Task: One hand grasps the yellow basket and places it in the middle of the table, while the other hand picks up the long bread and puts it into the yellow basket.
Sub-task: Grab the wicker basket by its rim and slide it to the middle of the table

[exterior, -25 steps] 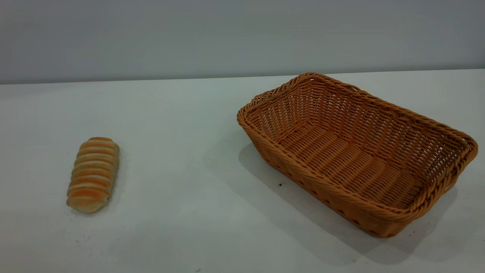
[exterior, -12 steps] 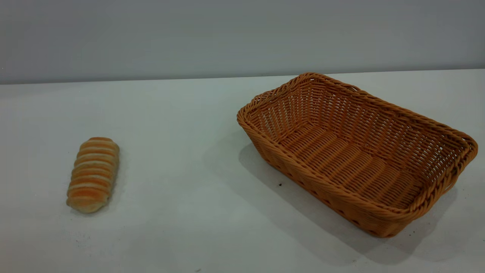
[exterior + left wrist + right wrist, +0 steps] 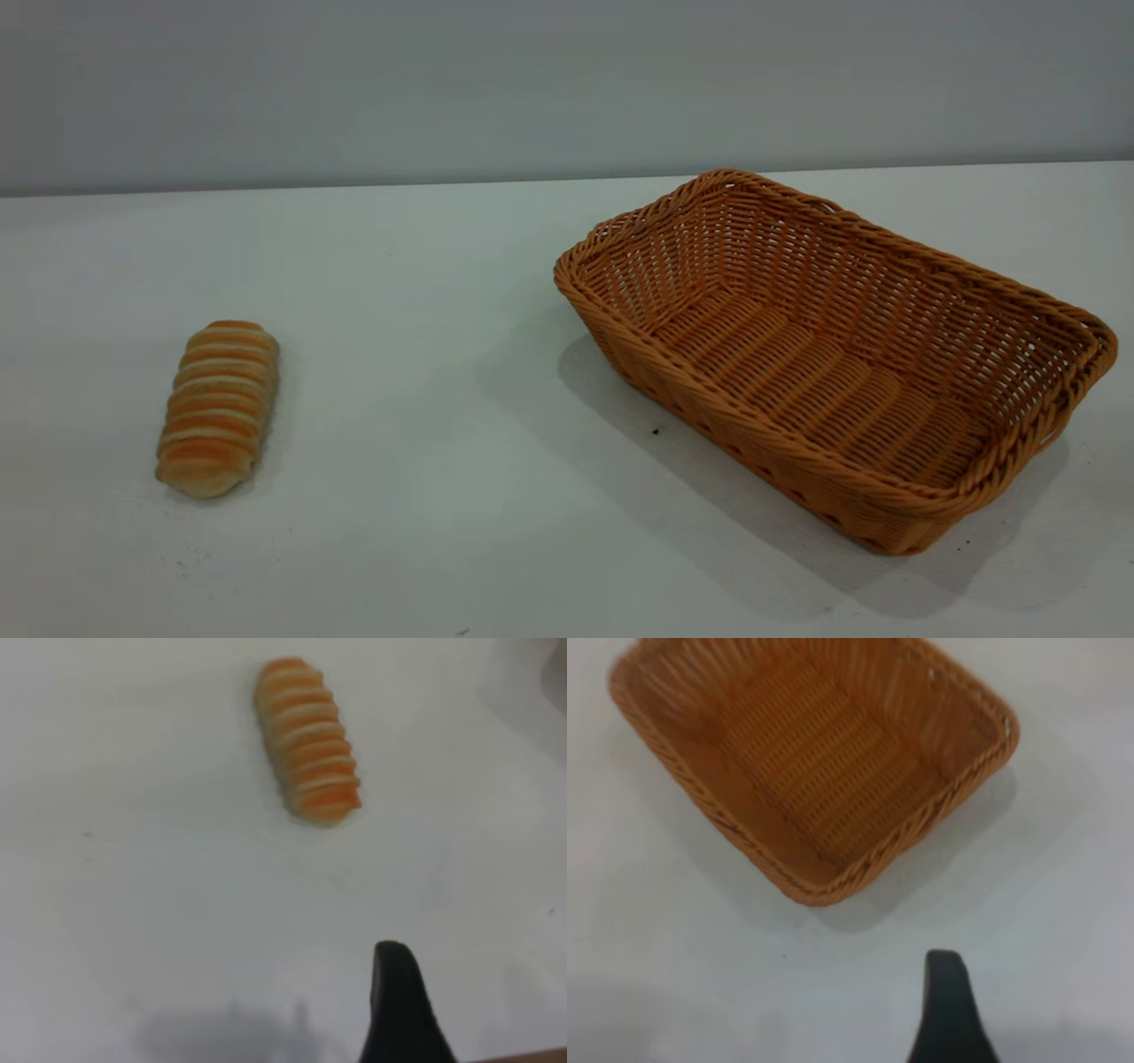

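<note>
Two things lie on the white bench [image 3: 425,532]: the yellow basket [image 3: 833,359] and the long bread [image 3: 218,408], well apart. Seen from outside, the bread rests flat to the left of the basket, lengthwise toward the camera. The basket sits upright with nothing inside, turned at an angle, one corner toward the back wall [image 3: 354,89].

The left pincer [image 3: 400,1010] hangs above the bench short of the bread [image 3: 307,739], touching nothing. The right pincer [image 3: 946,1010] hangs above the bench near the basket [image 3: 815,771], clear of its rim. Only one dark finger of each shows, so I cannot tell whether either is released or clenched.
</note>
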Motion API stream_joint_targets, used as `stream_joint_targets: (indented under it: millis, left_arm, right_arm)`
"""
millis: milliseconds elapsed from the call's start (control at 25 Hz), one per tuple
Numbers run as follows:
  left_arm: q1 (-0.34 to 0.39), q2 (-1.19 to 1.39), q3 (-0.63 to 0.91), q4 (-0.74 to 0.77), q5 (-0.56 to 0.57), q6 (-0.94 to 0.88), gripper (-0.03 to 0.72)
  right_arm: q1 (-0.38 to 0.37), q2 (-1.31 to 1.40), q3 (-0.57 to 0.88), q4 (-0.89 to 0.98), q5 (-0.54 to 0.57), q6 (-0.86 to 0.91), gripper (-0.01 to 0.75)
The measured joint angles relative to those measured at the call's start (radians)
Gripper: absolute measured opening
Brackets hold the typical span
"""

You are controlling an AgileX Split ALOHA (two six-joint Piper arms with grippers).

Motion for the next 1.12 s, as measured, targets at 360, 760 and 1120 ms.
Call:
stream_joint_targets:
  millis: [360, 760, 1120]
  left_arm:
    - [0.000, 0.395, -0.107, -0.011, -0.149, 0.002, 0.513]
    - [-0.005, 0.435, -0.158, -0.016, -0.174, 0.003, 0.513]
    - [-0.005, 0.436, -0.158, -0.017, -0.174, 0.003, 0.513]
  right_arm:
    - [0.000, 0.546, -0.197, 0.125, -0.143, 0.032, 0.514]
    - [0.000, 0.919, -0.265, 0.154, -0.199, 0.070, 0.514]
    - [0.000, 1.063, -0.268, 0.147, -0.307, 0.105, 0.514]
